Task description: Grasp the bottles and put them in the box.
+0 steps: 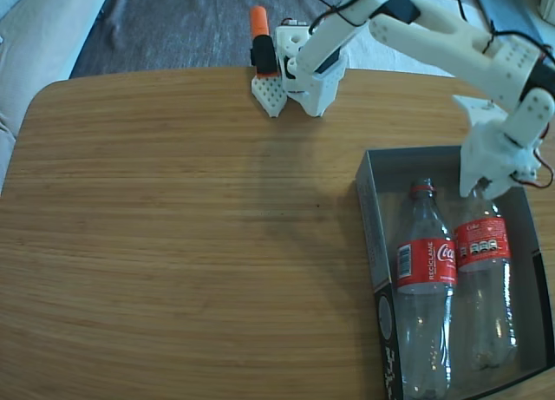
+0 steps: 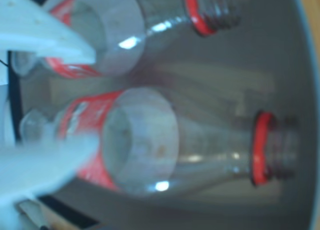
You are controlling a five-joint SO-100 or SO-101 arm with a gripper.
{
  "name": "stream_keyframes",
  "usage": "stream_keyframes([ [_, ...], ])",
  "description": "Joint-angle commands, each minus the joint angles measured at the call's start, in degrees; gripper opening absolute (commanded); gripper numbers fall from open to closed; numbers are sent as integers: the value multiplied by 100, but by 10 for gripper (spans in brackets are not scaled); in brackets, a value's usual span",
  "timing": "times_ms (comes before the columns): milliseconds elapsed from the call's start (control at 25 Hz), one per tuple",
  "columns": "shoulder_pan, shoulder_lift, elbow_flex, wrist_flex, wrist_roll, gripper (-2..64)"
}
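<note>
arm bent over box (image 1: pixel 373 235) | gripper (image 1: pixel 482 188) above right bottle's (image 1: pixel 486 278) neck | jaws apart

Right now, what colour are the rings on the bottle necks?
Red, on both bottles; the rings show best in the wrist view.

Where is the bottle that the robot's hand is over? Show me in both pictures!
Fixed view: the right-hand bottle lies in the box, lower right, its neck hidden under the gripper.
Wrist view: probably the lower bottle, filling the middle, its red neck ring at the right; the picture is blurred.
Shared landmark: the other bottle lies alongside, with the same red label.
</note>
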Motion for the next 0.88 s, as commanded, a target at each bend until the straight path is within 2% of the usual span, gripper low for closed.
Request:
stream_keyframes([
  [0,158,659,-70,167,-62,-5],
  [200,633,1099,-70,492,-18,-3],
  [520,2540,1731,-62,571,18,-3],
  [840,4245,2751,237,483,1854,-3],
])
